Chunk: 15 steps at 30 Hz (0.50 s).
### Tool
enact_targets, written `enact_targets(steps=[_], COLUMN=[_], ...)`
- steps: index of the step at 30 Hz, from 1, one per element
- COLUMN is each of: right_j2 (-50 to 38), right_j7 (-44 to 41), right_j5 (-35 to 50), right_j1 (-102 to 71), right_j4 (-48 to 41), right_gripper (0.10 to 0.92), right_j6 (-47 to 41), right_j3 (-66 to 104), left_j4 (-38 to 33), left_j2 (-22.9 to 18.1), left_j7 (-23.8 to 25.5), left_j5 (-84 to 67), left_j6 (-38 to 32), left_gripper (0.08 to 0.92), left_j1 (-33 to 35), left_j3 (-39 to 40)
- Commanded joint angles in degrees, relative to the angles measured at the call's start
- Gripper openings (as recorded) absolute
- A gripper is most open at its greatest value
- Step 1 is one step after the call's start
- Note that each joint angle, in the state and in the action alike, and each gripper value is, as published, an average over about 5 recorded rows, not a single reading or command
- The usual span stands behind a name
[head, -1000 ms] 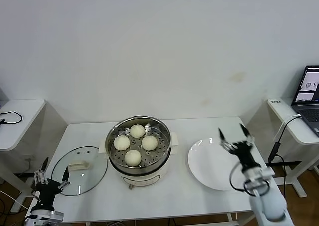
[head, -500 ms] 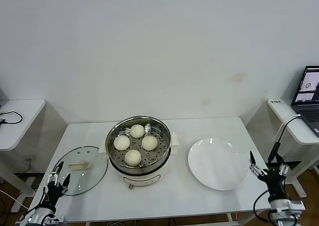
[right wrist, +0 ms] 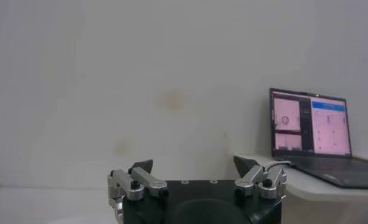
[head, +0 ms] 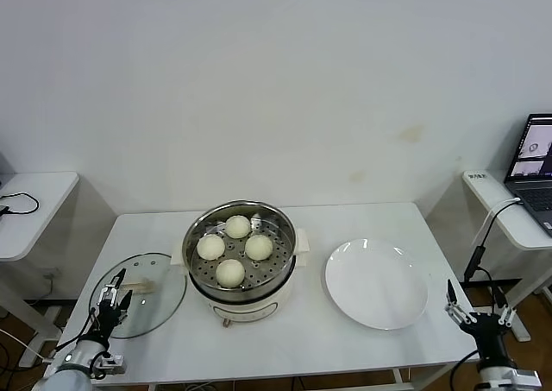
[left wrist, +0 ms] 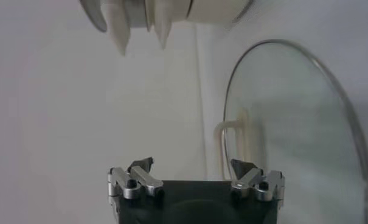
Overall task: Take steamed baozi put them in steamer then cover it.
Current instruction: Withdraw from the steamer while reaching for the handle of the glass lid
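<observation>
The steamer [head: 242, 280] stands mid-table, a steel pot on a cream-white base. Four baozi [head: 230, 272] lie on its perforated tray. The cover [head: 153, 312], a clear glass lid with a cream-white handle [head: 138, 286], lies flat on the table left of the pot. My left gripper [head: 109, 298] is open over the lid's left edge, near the handle. In the left wrist view the lid [left wrist: 293, 128] and its handle [left wrist: 232, 143] show ahead of the open left gripper [left wrist: 193, 165]. My right gripper [head: 479, 305] is open off the table's front right corner, empty.
A flat white plate [head: 377, 282] lies right of the steamer. A side table with a laptop [head: 533, 171] stands at the far right, also in the right wrist view [right wrist: 311, 131]. Another small white table [head: 30, 205] is at the far left.
My left gripper came down from above the table's front left edge to over the lid's rim. My right gripper withdrew from above the plate's right side down past the table's front right corner.
</observation>
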Motion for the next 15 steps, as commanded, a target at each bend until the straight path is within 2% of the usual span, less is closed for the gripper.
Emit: enact_targets(steps=[1,15], right_j2=[0.85,1.53], right_j7=[-0.20,-0.53], right_j5=[0.01,-0.37], right_j1=[-1.34,-1.40], right_j4=[-0.02,-1.00], right_gripper=[0.823,0.823], right_j6=[-0.03,-0.27], right_j3=[1.14,1.28], left_j4=[5.83,14.02], left_j2=[0.65,0.88], left_j7=[0.05,0.20], left_j5=[1.83,0.84], left_j6=[-0.08,-0.23], left_gripper=[0.823,0.823], left_j1=[-7.47,-13.72], left_j3=[3.27,6.17])
